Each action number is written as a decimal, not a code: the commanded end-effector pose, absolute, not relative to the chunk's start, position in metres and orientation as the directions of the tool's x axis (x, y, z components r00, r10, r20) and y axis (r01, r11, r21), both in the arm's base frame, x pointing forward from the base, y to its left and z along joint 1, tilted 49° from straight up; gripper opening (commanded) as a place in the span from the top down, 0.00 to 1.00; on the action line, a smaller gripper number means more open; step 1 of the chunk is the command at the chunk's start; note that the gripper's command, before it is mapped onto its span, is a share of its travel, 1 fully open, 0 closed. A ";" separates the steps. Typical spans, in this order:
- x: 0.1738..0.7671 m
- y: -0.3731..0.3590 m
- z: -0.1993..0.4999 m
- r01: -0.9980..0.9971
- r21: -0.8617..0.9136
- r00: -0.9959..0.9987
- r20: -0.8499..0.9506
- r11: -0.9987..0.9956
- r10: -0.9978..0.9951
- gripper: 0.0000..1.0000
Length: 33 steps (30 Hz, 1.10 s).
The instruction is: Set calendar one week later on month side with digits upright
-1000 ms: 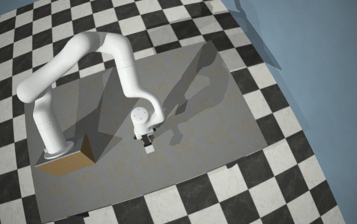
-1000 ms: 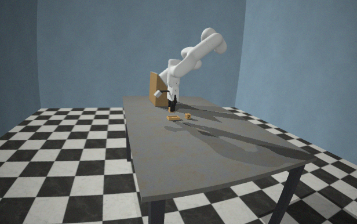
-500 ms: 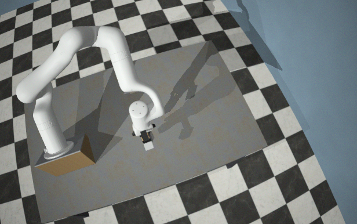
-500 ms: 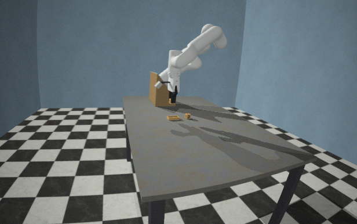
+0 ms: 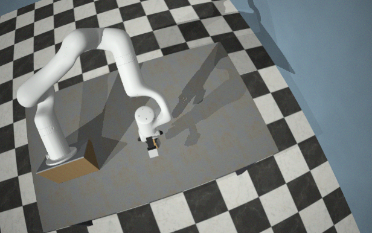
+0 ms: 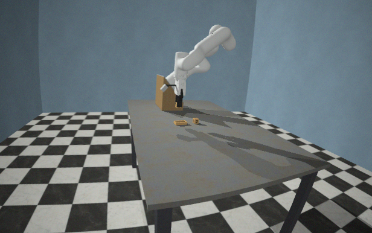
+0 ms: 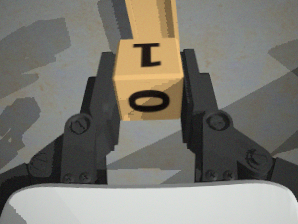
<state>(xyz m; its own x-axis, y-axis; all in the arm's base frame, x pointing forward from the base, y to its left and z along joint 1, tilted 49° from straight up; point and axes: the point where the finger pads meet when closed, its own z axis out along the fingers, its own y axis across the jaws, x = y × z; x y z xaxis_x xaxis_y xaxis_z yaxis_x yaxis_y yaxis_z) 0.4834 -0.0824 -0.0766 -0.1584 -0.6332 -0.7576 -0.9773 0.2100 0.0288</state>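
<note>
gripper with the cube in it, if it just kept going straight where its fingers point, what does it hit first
The gripper points down at the table. Its held cube would probably land on bare tabletop just short of the empty tray, though depth is unclear.

Grey table (image 6: 211,157) on dark legs (image 6: 297,202), standing on a black-and-white checkered floor (image 6: 60,169) and crossed by long dark shadows (image 6: 241,148). Blue walls (image 6: 99,51) enclose the room and meet in a corner behind the table. A tan wooden pedestal (image 5: 70,169) with a sloping side sits at one end of the table, near its edge
</note>
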 end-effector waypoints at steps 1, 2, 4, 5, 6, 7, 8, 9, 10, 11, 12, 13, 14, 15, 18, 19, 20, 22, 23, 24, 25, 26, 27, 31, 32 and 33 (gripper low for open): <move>0.484 -0.089 -0.085 -0.936 0.160 -0.325 -0.741 0.315 -0.588 0.71; 0.484 -0.090 -0.085 -0.932 0.169 -0.336 -0.739 0.322 -0.584 0.71; 0.484 -0.092 -0.088 -0.908 0.217 -0.396 -0.726 0.360 -0.562 0.71; 0.484 -0.094 -0.091 -0.888 0.250 -0.438 -0.715 0.386 -0.545 0.71; 0.484 -0.095 -0.092 -0.877 0.267 -0.459 -0.709 0.399 -0.535 0.71; 0.484 -0.096 -0.094 -0.857 0.296 -0.495 -0.697 0.421 -0.518 0.71; 0.484 -0.097 -0.095 -0.841 0.319 -0.523 -0.687 0.437 -0.504 0.71; 0.484 -0.097 -0.095 -0.840 0.320 -0.524 -0.687 0.438 -0.504 0.71; 0.484 -0.099 -0.099 -0.805 0.364 -0.577 -0.665 0.470 -0.474 0.71; 0.484 -0.100 -0.099 -0.796 0.373 -0.589 -0.659 0.477 -0.467 0.71; 0.484 -0.102 -0.102 -0.767 0.404 -0.626 -0.641 0.498 -0.444 0.71; 0.484 -0.102 -0.102 -0.767 0.404 -0.626 -0.641 0.498 -0.444 0.71; 0.484 -0.102 -0.102 -0.767 0.404 -0.626 -0.641 0.498 -0.444 0.71; 0.483 -0.103 -0.103 -0.745 0.426 -0.652 -0.627 0.513 -0.427 0.71; 0.483 -0.107 -0.110 -0.656 0.502 -0.741 -0.568 0.563 -0.358 0.71; 0.483 -0.108 -0.111 -0.633 0.519 -0.761 -0.552 0.574 -0.341 0.71; 0.483 -0.108 -0.112 -0.626 0.525 -0.767 -0.547 0.577 -0.335 0.71; 0.482 -0.111 -0.116 -0.560 0.568 -0.817 -0.501 0.603 -0.286 0.71; 0.482 -0.112 -0.117 -0.530 0.586 -0.836 -0.480 0.613 -0.264 0.71; 0.482 -0.114 -0.119 -0.501 0.602 -0.854 -0.460 0.622 -0.243 0.71; 0.482 -0.114 -0.120 -0.491 0.607 -0.860 -0.453 0.625 -0.235 0.71; 0.482 -0.116 -0.122 -0.444 0.631 -0.885 -0.420 0.636 -0.202 0.71; 0.481 -0.117 -0.124 -0.421 0.641 -0.896 -0.403 0.641 -0.185 0.71; 0.481 -0.119 -0.127 -0.356 0.668 -0.924 -0.357 0.653 -0.139 0.71; 0.481 -0.119 -0.127 -0.352 0.670 -0.925 -0.354 0.653 -0.136 0.71; 0.480 -0.121 -0.131 -0.286 0.693 -0.948 -0.305 0.662 -0.090 0.71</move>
